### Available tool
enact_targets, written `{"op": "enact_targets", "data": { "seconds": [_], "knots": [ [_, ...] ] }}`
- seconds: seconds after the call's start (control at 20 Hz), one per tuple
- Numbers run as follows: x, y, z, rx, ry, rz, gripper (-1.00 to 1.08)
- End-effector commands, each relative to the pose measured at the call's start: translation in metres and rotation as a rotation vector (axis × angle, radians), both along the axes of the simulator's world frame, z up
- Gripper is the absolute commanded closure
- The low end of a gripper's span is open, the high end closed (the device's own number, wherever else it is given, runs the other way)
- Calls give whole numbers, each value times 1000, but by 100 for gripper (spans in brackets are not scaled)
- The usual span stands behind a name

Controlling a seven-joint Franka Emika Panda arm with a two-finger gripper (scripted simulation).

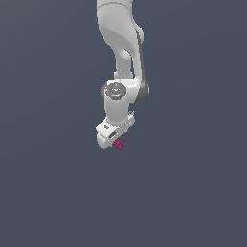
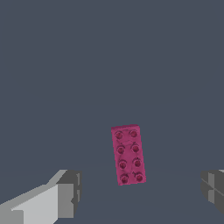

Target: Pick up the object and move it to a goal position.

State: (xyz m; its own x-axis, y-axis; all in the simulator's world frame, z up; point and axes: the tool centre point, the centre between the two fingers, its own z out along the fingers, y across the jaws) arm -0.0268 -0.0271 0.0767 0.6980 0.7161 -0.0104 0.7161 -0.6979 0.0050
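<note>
The gripper (image 2: 140, 192) hangs spread wide over the pink brick (image 2: 128, 154), which lies flat on the bare grey floor (image 2: 109, 65) between the fingertips (image 2: 68, 194), so I'd drop straight down, centre across its narrow sides and close gently, with nothing nearby to obstruct.

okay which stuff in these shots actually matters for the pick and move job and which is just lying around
Belongs to the job:
- the magenta-pink studded brick, lying flat, not yet gripped
- the gripper, open, with fingers on either side of the brick, not touching it

Just lying about:
- nothing else shows; only the plain dark grey surface. No goal marker is visible.
</note>
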Motion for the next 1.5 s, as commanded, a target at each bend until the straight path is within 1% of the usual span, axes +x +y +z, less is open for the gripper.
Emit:
{"op": "enact_targets", "data": {
  "seconds": [0.0,0.35,0.75,1.2,1.45],
  "knots": [
    [-1,0,-5,4,-1,44,-92],
    [-3,-1,-13,10,-3,114,-92],
    [-4,-1,-17,11,-2,120,-92],
    [-5,-1,-55,11,-3,123,-92],
    [-4,-1,-65,11,-3,124,-92]
  ]
}}
